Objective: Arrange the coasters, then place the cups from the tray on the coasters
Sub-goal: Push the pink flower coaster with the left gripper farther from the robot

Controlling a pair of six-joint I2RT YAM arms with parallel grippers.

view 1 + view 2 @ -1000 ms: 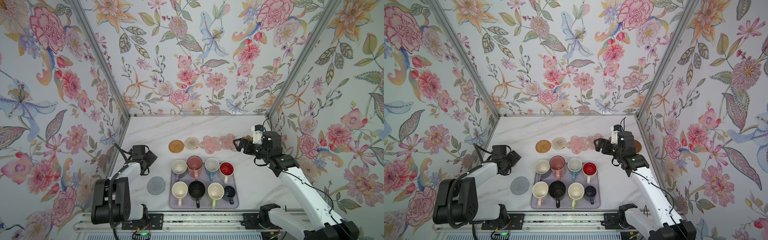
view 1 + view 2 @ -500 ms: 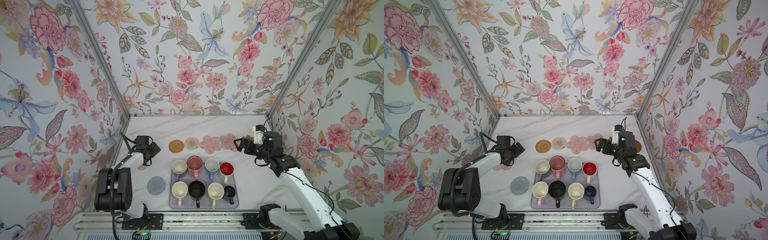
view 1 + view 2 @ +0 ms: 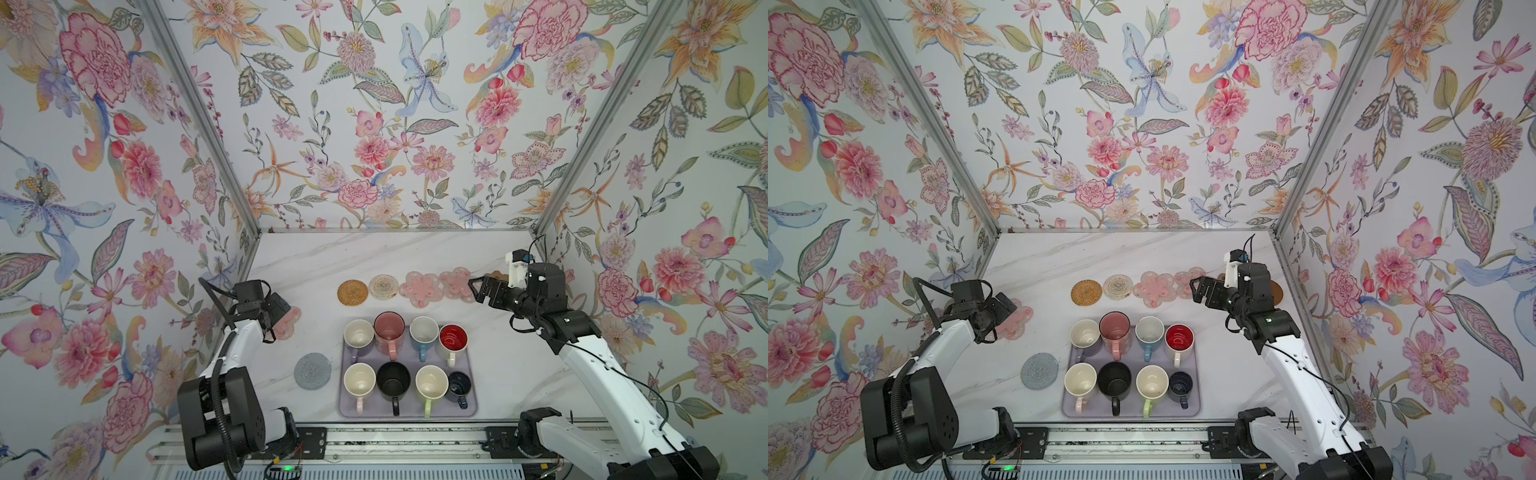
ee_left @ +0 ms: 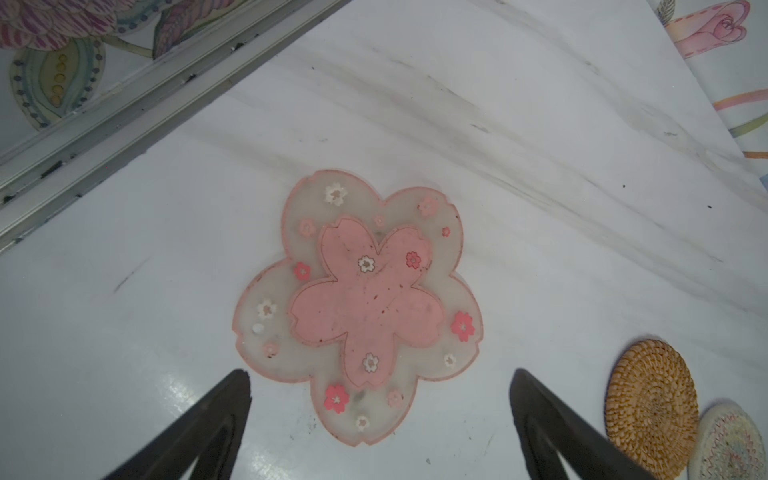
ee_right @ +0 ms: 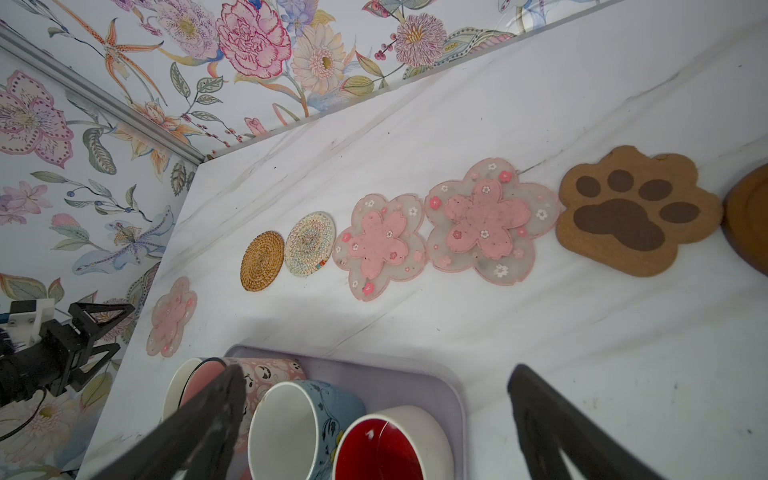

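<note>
Eight coasters are laid flat on the marble tabletop (image 3: 332, 257). Behind the tray, a row is formed by a tan rattan round (image 3: 352, 292), a beige woven round (image 3: 383, 286), two translucent pink flowers (image 3: 422, 289), a brown paw (image 5: 636, 212) and a brown disc (image 5: 748, 216). A third pink flower (image 4: 357, 307) is set apart near the left wall, and a grey knitted round (image 3: 312, 371) lies just left of the tray.

The lavender tray (image 3: 409, 411) is filled by eight upright mugs (image 3: 393, 380) in two rows of four.

The left end effector (image 4: 380, 374) is held spread over the lone flower, with nothing gripped. The right end effector (image 5: 376, 370) is likewise spread and empty at the row's right end.

Bare tabletop is left behind the row and to the right of the tray.
</note>
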